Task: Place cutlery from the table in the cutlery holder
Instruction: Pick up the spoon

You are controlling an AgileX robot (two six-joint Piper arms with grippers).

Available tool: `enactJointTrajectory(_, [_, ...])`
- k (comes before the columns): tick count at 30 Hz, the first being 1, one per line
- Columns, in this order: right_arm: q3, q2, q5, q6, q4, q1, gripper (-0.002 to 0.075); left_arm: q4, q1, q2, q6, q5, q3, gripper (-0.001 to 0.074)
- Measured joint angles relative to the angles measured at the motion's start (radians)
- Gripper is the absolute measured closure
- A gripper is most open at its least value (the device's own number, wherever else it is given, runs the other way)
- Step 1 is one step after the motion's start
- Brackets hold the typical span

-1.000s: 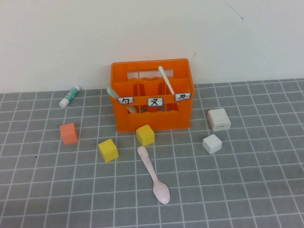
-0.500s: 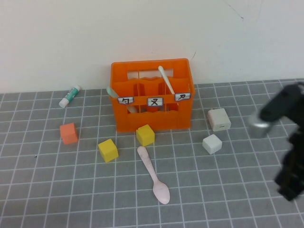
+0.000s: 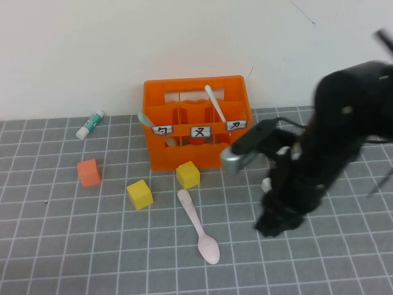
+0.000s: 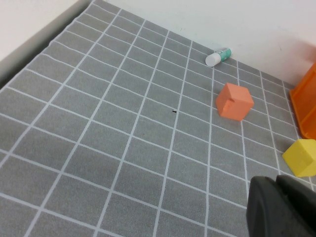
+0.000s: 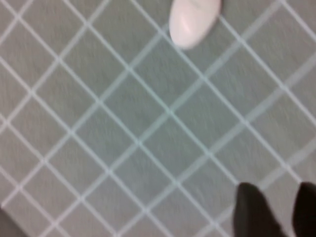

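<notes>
The pale pink spoon (image 3: 198, 225) lies flat on the table (image 3: 73, 246), handle toward the cutlery holder (image 3: 196, 121) and bowl toward the robot; its bowl also shows in the right wrist view (image 5: 193, 19). It is the only piece of cutlery left out. The cream-white knife (image 3: 214, 103) leans in the holder's right compartment and the mint-green spoon (image 3: 146, 120) in its left one, so the task looks two-thirds done.

The step in hand appears to be the reach for that spoon. The right tool (image 3: 273, 224) hangs well above the table, just to the right of the spoon's bowl and apart from it. Its fingers (image 5: 249, 207) stand parted with bare table between them, holding and touching nothing. The next move calls for shifting left over the spoon, lining the fingers across the slim handle and coming down, keeping clear of the yellow cube (image 3: 188, 174) near the handle's end.

The left tool (image 4: 281, 210) sits parked over the table's left side; it is closed.
</notes>
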Motion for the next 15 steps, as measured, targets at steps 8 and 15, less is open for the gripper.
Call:
enactJointTrajectory(8, [-0.174, 0.179, -0.011, 0.053, -0.073, 0.071, 0.0376, 0.0, 0.0, 0.0, 0.0, 0.0, 0.0, 0.0736])
enactJointTrajectory(15, [-0.448, 0.396, 0.068, 0.142, -0.152, 0.101, 0.0365, 0.0, 0.0, 0.0, 0.0, 0.0, 0.0, 0.0736])
